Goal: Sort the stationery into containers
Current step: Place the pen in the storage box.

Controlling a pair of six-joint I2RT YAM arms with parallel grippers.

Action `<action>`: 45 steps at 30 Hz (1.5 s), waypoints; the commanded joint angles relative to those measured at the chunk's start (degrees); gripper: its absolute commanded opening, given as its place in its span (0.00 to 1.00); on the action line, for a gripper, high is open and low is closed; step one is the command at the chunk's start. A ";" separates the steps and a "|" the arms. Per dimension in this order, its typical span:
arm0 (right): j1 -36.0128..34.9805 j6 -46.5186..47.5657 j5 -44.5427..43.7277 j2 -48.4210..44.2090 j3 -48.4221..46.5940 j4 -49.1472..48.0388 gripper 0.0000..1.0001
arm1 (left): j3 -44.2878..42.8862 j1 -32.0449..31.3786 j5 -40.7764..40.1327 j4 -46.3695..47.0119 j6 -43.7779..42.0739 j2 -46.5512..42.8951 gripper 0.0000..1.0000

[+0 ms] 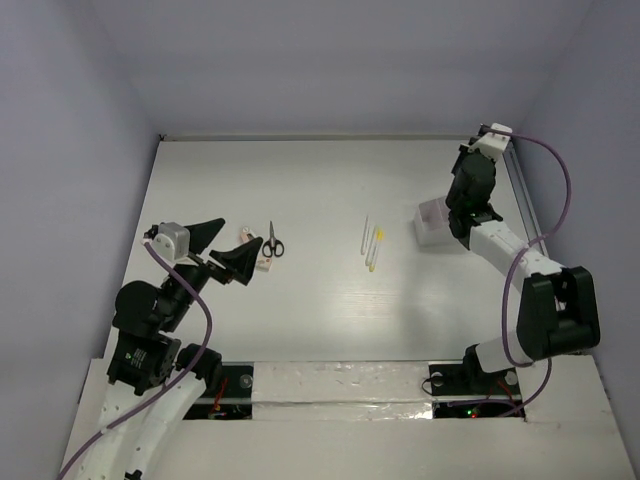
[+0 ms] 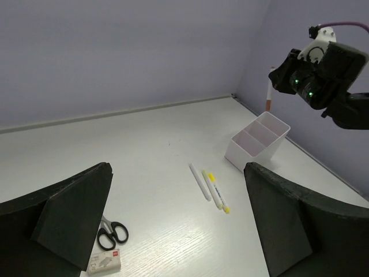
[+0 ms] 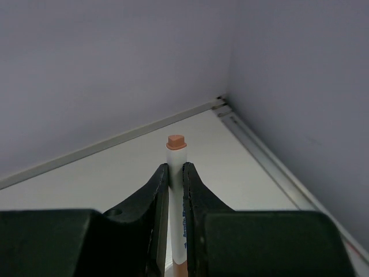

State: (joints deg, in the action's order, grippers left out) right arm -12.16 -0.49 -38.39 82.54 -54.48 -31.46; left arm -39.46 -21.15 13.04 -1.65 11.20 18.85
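**Right gripper (image 3: 176, 173) clenched on one pen (image 3: 175, 157), poised by the box (image 2: 249, 151).**

Pen stood upright in the fingers, pinched on the barrel just below its orange cap, hanging close above the far side of the three-compartment box; which compartment it was over could not be told. Judged light, stiff and smooth-barrelled, so prone to pivot or slip; a firm mid-barrel pinch would suit the others. Three loose pens (image 2: 209, 186) lay side by side on the table, near the box. Scissors (image 2: 112, 232) and small block (image 2: 104, 262) lay just beside each other under the left gripper (image 1: 228, 250), which hung spread wide and empty.
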 commanded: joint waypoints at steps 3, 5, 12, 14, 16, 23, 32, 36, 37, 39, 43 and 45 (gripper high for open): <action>5.30 10.14 -2.21 4.29 2.27 -21.52 0.00 | -1.93 -0.74 -0.64 1.83 -0.30 -1.10 0.99; 5.31 12.61 -2.56 5.96 3.06 -25.30 0.00 | -2.11 -1.27 -1.35 1.74 -0.30 -1.01 0.99; 5.84 11.41 -3.18 8.87 7.19 -27.34 0.00 | -2.20 -3.11 -1.87 1.83 -0.48 -1.01 0.99; 5.84 9.99 -3.09 8.51 8.42 -26.37 0.00 | -2.37 -3.72 -1.96 1.83 -0.57 -1.10 0.99; 5.84 9.11 -2.92 8.07 9.38 -26.02 0.00 | -2.29 -3.73 -2.14 1.74 -0.65 -1.18 0.99; 5.84 3.40 -2.13 5.97 11.41 -21.37 0.02 | -2.37 -3.73 -2.31 1.83 -0.65 -1.45 0.99; 5.84 -5.22 -2.39 -0.27 12.56 -9.52 0.49 | -2.37 -4.25 -2.75 1.74 -0.65 -0.57 0.99; 3.91 -7.33 1.20 -2.38 9.40 -2.83 0.54 | -2.37 -4.25 -3.02 0.42 -0.65 -0.13 0.99; 2.94 -7.59 2.61 -2.39 7.48 -1.34 0.54 | -2.37 -4.25 -3.19 0.42 -0.57 -0.04 0.99; -0.31 -8.64 6.98 -1.86 5.36 4.55 0.47 | -2.37 -4.25 -3.28 0.33 -0.57 0.22 0.99; -7.69 -13.82 14.73 3.83 -0.96 15.97 0.14 | -2.37 -4.25 -3.54 0.24 -0.65 1.01 0.99; -11.54 -16.80 18.33 7.26 -5.52 22.31 0.00 | -2.29 -4.25 -3.63 0.16 -0.57 1.80 0.99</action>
State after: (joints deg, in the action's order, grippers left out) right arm -18.57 -11.62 -28.84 85.45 -54.11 -21.26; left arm -39.48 -25.08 10.00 -2.92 11.00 19.25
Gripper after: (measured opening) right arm 0.032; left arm 0.990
